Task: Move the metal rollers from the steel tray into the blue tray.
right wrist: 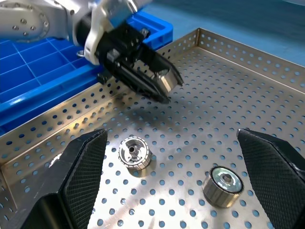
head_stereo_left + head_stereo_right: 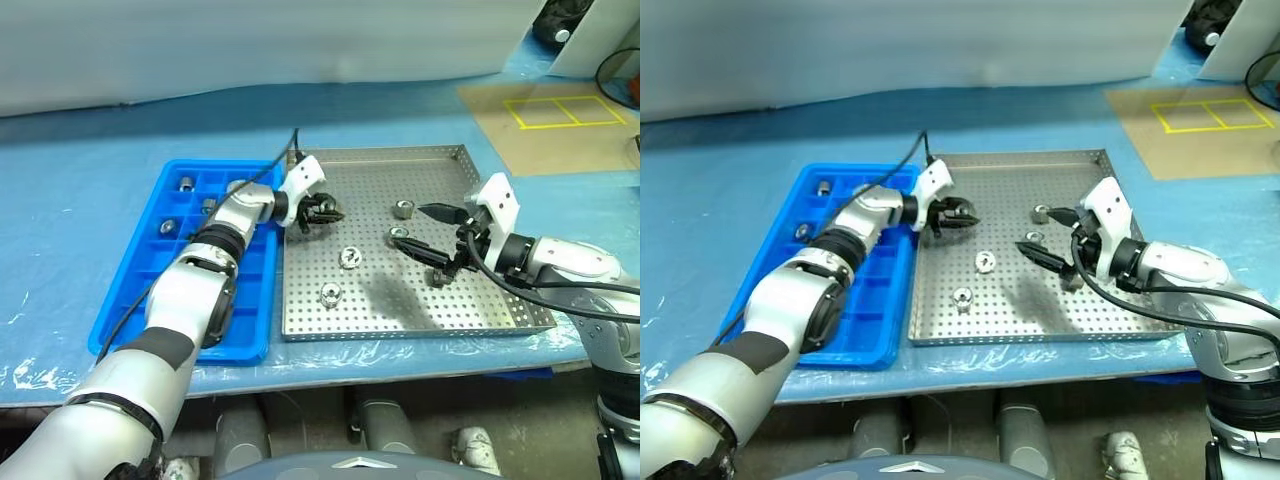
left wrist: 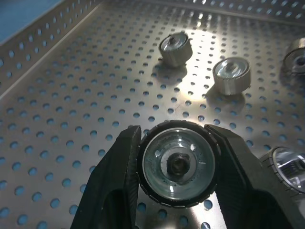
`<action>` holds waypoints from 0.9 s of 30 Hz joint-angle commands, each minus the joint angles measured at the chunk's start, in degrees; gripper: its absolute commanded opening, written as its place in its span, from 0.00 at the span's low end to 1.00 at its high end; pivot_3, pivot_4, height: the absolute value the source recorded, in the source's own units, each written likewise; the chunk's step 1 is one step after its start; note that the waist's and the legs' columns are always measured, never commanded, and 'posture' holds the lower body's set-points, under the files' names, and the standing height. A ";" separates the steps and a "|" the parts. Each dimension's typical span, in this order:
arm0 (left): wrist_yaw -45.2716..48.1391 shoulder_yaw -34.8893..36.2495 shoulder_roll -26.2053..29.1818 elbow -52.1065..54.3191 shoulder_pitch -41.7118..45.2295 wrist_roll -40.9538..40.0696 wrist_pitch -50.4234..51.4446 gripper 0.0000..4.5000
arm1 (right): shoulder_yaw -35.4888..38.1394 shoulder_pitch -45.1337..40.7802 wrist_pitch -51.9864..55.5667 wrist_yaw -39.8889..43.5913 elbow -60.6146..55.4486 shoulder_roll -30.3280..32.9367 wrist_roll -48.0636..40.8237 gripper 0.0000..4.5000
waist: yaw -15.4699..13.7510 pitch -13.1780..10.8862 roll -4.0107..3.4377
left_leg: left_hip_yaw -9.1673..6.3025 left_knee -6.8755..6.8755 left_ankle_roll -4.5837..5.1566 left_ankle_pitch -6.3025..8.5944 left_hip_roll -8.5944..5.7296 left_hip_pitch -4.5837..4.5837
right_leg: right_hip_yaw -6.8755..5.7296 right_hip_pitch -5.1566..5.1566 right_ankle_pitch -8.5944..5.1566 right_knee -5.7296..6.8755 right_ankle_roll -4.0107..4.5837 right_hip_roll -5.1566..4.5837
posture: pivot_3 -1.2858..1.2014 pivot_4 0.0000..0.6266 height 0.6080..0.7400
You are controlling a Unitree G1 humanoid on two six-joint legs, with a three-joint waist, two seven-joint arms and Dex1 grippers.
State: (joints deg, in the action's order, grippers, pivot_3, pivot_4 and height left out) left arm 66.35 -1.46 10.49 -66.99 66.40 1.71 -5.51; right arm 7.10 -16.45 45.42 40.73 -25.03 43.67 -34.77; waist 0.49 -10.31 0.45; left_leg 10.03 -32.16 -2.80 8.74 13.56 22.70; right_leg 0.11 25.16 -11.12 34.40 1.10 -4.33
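The steel tray (image 2: 440, 300) lay on the blue-covered bench (image 2: 80, 190), with the blue tray (image 2: 135, 300) touching its left side. On the perforated steel floor four loose metal rollers could be seen: one near the back (image 2: 403, 209), one just in front of it (image 2: 398, 235), one near the middle (image 2: 350, 258) and one nearer the front rim (image 2: 329, 295). A further small dark piece (image 2: 437, 277) sat under the right pincer; whether it was a roller could not be told.

In the blue tray, several rollers already sat in separate compartments at the far end: one at the back left (image 2: 186, 183), one in the next row (image 2: 208, 205), one further left and forward (image 2: 168, 227), and another beside the left arm (image 2: 236, 186).

The left pincer (image 2: 322, 211) was above the steel tray's back left part, close to the rim shared with the blue tray, its fingers (image 3: 119, 162) clamped on a roller (image 3: 177, 163) and clear of the floor. The right pincer (image 2: 428, 228) hung over the tray's right half, spread wide and holding nothing
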 commanded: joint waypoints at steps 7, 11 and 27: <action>7.35 1.99 15.74 43.59 -20.53 -9.06 11.92 0.39 | -9.05 -12.30 -8.42 8.64 12.75 -3.79 5.00 1.00 | -0.13 0.00 -0.08 | 0.04 0.17 -0.18 -0.10 0.14 -0.26 | -0.04 0.04 -0.06 0.25 0.11 0.00 | 0.46 0.24 1.00; 3.66 6.11 22.59 56.62 -32.38 -11.93 15.96 0.39 | -13.40 -18.56 -12.53 13.34 21.06 -7.10 7.99 1.00 | -1.42 -0.06 -0.10 | 0.04 0.27 -0.32 -0.18 0.21 -0.30 | -0.13 0.08 -0.06 0.35 0.12 0.02 | 0.51 0.24 1.00; -5.70 30.58 36.19 86.54 -68.39 -23.63 29.29 0.39 | -19.58 -32.98 -24.38 27.30 43.96 -19.01 15.88 1.00 | -7.99 -0.12 -0.07 | -0.10 0.31 -0.39 -0.21 0.29 -0.02 | -0.44 0.23 -0.13 0.40 0.25 -0.02 | 0.63 0.24 1.00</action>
State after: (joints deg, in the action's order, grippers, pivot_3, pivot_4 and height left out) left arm 60.74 25.53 45.26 16.53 -0.93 -20.28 23.31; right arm -12.72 -47.81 22.55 66.80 19.43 24.90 -18.96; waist -7.49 -10.43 0.38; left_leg 9.93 -31.85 -3.20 8.52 13.86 22.68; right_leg -0.33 25.39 -11.26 34.81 1.35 -4.34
